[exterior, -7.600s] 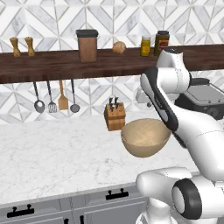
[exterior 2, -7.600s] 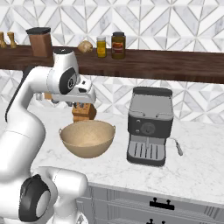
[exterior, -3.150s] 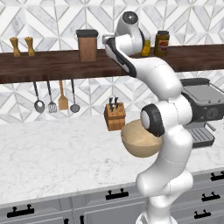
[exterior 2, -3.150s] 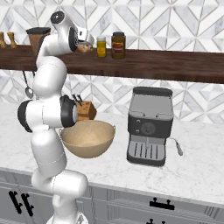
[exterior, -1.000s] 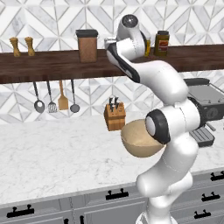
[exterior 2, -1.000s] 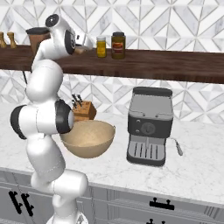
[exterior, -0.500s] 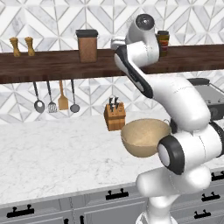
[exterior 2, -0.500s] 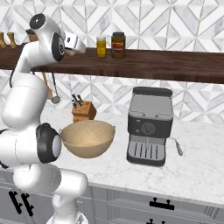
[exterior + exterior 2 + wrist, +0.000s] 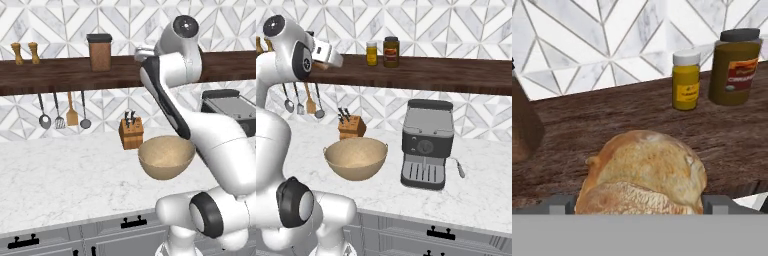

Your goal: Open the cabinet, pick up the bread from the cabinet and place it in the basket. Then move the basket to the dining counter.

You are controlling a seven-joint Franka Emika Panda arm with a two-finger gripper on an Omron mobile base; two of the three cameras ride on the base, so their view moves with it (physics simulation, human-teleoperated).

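The bread (image 9: 644, 172), a tan-brown crusty roll, is held up off a dark wooden shelf (image 9: 612, 125) and fills the space between my two grey fingers (image 9: 559, 204). My gripper (image 9: 639, 204) is closed on it, up at shelf height (image 9: 142, 52) (image 9: 326, 52). The basket (image 9: 166, 159) (image 9: 356, 159), a round light wooden bowl, stands empty on the marble counter below. The dining counter is out of view.
On the shelf right of the bread stand a yellow jar (image 9: 686, 82) and a brown jar (image 9: 734, 67); a brown canister (image 9: 100, 51) stands to its left. A knife block (image 9: 131, 134), hanging utensils (image 9: 62, 110) and a coffee machine (image 9: 426, 150) surround the basket.
The arm's upper links have swung to the right in the left base view, while the hand draws back from the shelf with the bread. The basket has not moved.
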